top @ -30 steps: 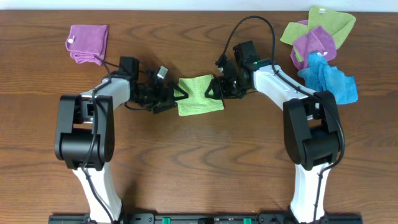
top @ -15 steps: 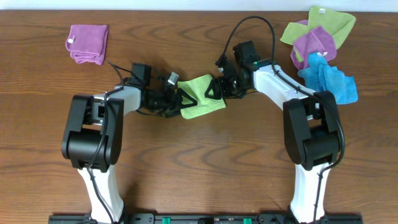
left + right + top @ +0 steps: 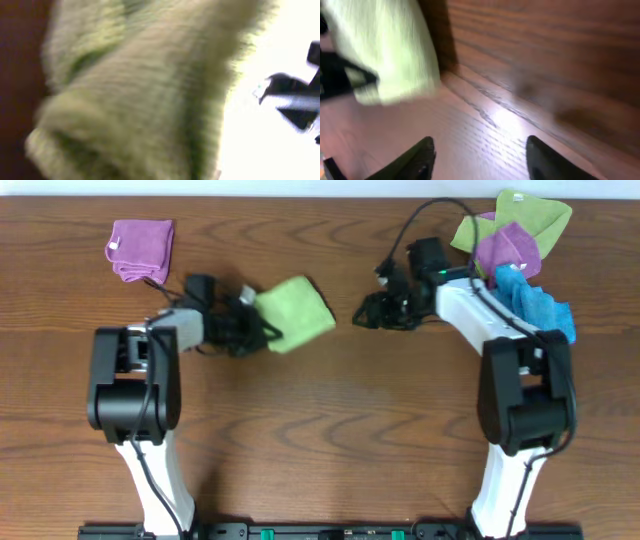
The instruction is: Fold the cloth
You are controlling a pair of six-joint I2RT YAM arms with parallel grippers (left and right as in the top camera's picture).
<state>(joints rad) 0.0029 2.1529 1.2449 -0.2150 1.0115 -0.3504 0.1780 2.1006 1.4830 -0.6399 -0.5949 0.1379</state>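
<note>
The lime-green cloth (image 3: 297,310) sits lifted at the tip of my left gripper (image 3: 262,332), which is shut on its near edge. In the left wrist view the cloth (image 3: 140,90) fills most of the frame, blurred, and hides the fingers. My right gripper (image 3: 362,315) is apart from the cloth, to its right, and open. In the right wrist view, bare wood shows between the two dark fingertips (image 3: 426,150) of the right gripper (image 3: 480,146), and the cloth (image 3: 385,45) hangs at the upper left.
A folded purple cloth (image 3: 140,248) lies at the back left. At the back right is a heap with a green cloth (image 3: 520,215), a purple cloth (image 3: 505,248) and a bright blue cloth (image 3: 528,308), close behind the right arm.
The left gripper has closed on the cloth and carried it left and toward the back. The right gripper has let go of the cloth and drawn away to the right.
</note>
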